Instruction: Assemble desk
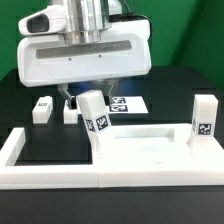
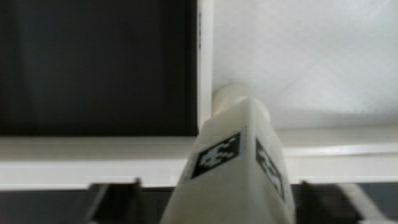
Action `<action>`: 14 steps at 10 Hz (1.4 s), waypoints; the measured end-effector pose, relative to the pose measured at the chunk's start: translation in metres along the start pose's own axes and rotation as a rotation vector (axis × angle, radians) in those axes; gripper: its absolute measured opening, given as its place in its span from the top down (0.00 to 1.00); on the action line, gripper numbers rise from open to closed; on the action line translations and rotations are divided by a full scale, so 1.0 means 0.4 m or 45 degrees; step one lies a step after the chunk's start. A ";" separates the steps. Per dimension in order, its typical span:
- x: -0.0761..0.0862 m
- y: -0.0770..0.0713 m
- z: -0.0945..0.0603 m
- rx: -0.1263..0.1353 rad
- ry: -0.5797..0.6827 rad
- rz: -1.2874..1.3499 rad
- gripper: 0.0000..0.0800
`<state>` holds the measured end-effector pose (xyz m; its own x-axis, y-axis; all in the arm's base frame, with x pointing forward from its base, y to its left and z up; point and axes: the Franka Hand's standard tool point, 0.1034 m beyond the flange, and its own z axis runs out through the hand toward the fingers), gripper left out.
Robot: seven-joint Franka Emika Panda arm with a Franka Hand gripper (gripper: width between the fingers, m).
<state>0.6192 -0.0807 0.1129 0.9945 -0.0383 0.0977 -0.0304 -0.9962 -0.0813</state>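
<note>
The gripper [image 1: 86,94] [image 2: 217,206] hangs over a tilted desk leg [image 1: 95,122] [image 2: 231,150], which sits between its fingers [image 2: 114,204]. Whether they clasp it cannot be told. The leg's lower end meets the left rim of the tabletop [image 1: 150,146], which lies on the exterior view's right. A second leg [image 1: 203,122] stands upright at the tabletop's near right corner. Two more legs [image 1: 42,108] [image 1: 70,112] lie far left, near the marker board [image 1: 128,103]. A stretch of black table [image 1: 55,148] lies between the border wall [image 1: 18,150] and the tabletop's left edge.
</note>
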 end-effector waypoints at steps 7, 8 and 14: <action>0.010 -0.047 0.002 0.012 -0.002 0.853 0.64; 0.016 -0.072 0.005 0.011 -0.021 1.019 0.64; 0.034 -0.140 0.024 0.111 -0.026 2.015 0.64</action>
<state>0.6355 -0.0246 0.1095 -0.0346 -0.9880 -0.1503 -0.9888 0.0556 -0.1382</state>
